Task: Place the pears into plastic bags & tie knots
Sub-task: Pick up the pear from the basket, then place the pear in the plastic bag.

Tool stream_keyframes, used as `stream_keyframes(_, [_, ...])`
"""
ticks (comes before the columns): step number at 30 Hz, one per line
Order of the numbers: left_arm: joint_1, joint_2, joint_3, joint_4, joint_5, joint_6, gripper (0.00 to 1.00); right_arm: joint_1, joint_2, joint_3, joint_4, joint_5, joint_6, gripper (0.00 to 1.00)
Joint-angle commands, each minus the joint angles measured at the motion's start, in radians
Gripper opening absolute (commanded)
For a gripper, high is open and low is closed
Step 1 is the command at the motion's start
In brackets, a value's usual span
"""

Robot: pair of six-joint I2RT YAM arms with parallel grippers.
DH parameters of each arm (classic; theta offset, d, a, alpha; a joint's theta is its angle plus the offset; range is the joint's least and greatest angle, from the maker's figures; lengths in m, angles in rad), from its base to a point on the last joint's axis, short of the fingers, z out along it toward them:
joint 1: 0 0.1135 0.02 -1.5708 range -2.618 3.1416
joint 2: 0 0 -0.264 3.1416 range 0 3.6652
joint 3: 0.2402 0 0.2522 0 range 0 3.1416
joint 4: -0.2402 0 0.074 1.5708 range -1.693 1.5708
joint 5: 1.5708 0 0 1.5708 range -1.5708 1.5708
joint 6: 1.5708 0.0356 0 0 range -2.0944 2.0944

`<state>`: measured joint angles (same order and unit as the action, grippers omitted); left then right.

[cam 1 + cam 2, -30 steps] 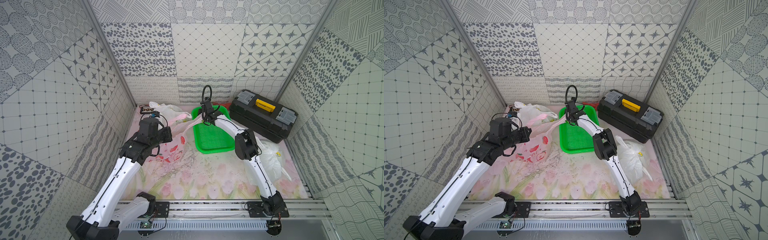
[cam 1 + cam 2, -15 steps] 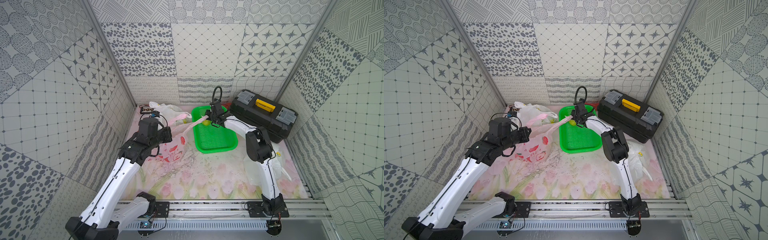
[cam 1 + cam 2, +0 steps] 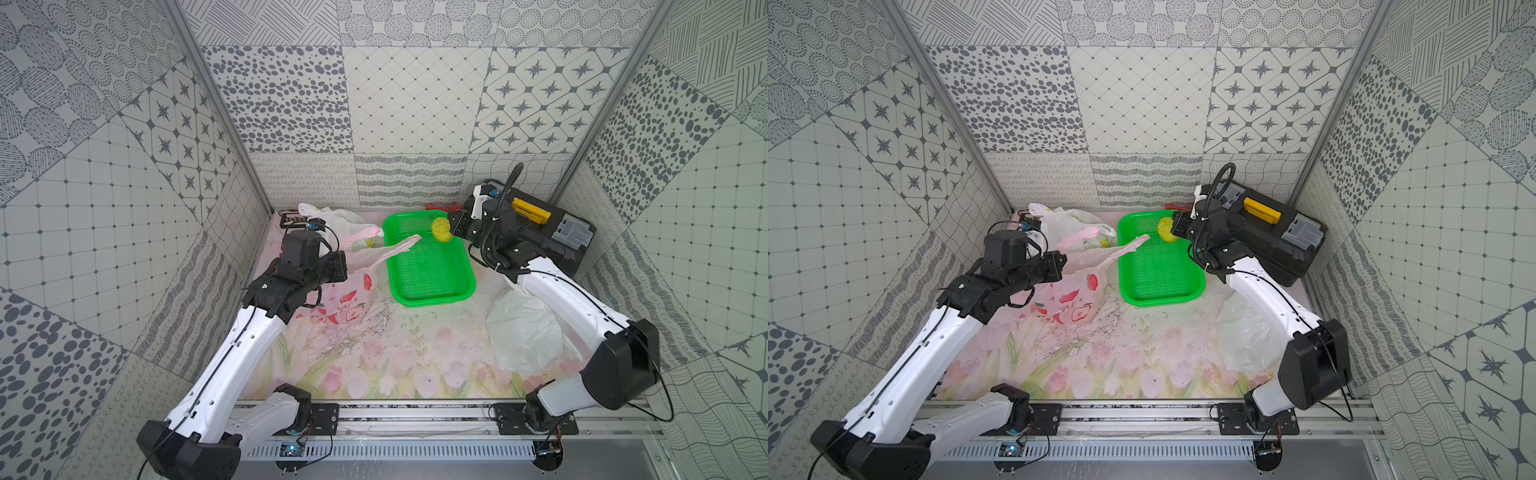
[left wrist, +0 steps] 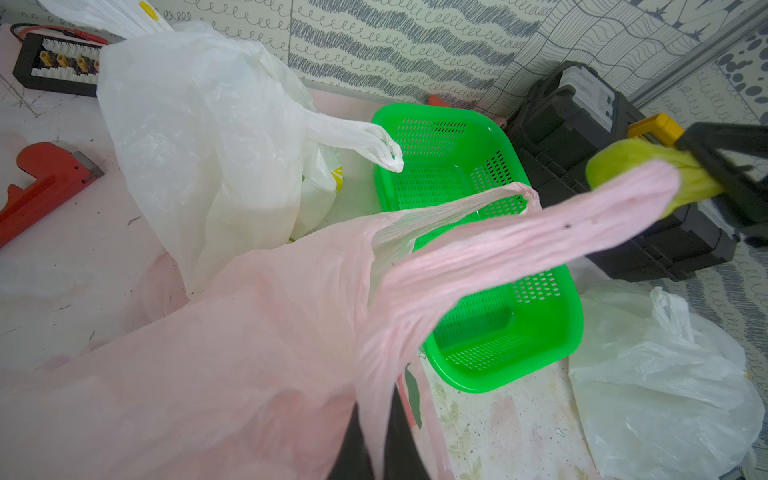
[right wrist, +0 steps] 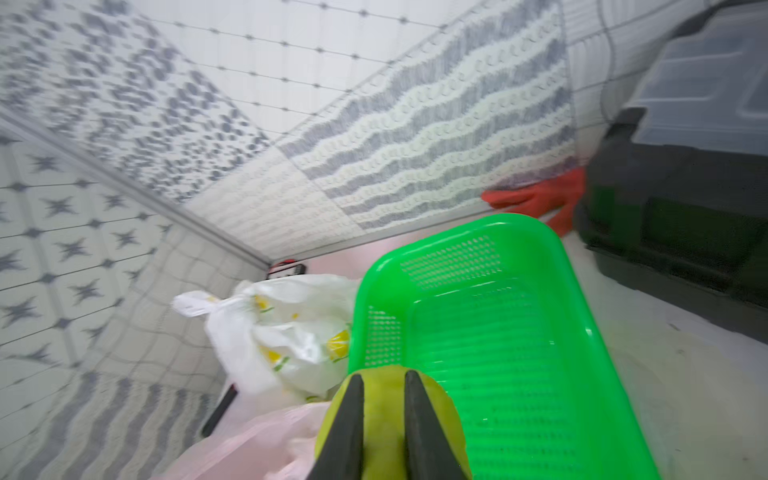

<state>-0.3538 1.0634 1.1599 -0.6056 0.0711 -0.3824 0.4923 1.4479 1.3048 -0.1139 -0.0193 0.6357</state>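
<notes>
Fingers (image 5: 347, 419) of the right gripper (image 5: 384, 419) are clamped narrowly on a yellow-green pear (image 5: 440, 415), holding it in the air over the far end of the green basket (image 3: 434, 299), just beside the black toolbox (image 3: 557, 232). Both top views show the fruit raised clear of the basket's mesh floor. The left gripper (image 4: 374, 440) is fully closed, pinching thin plastic at the mouth of the pink bag (image 3: 349, 303). The bag's strawberry-printed body slumps on the counter (image 3: 395, 357) to the left of the basket. One pink handle (image 3: 405, 243) reaches out over the basket's left rim, and in a top view its tip stops short of the pear and stays apart from it. Behind the pink bag, near the back wall, stands a white bag with lemon prints (image 3: 1059, 224), bulging, with a handle sticking up; what it holds cannot be made out. A second white bag (image 3: 523, 332) lies crumpled on the counter to the right of the basket, partly under the right arm. In the left wrist view a red wrench (image 4: 41, 183) lies on the counter near a black connector strip (image 4: 54, 62).
</notes>
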Motion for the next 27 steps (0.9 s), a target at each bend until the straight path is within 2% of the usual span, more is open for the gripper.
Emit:
stream_keyframes(1, [-0.005, 0.005, 0.026, 0.052, 0.047, 0.039, 0.0, 0.116, 0.001, -0.007, 0.034, -0.097, 0.073, 0.14])
stream_keyframes(5, [-0.011, -0.008, 0.022, 0.061, 0.056, 0.03, 0.0, 0.226, 0.112, 0.047, 0.129, -0.115, 0.167, 0.14])
stream_keyframes(11, [-0.02, -0.032, 0.01, 0.049, 0.059, 0.03, 0.0, 0.338, 0.313, 0.179, 0.221, -0.214, 0.253, 0.14])
stream_keyframes(14, [-0.024, -0.037, 0.002, 0.051, 0.061, 0.03, 0.0, 0.357, 0.405, 0.202, 0.221, -0.239, 0.294, 0.14])
stream_keyframes(19, [-0.025, -0.035, -0.017, 0.078, 0.082, 0.015, 0.0, 0.369, 0.502, 0.207, 0.144, -0.145, 0.25, 0.2])
stream_keyframes(27, [-0.028, -0.021, -0.025, 0.082, 0.101, 0.01, 0.0, 0.365, 0.487, 0.322, 0.116, -0.173, 0.288, 0.2])
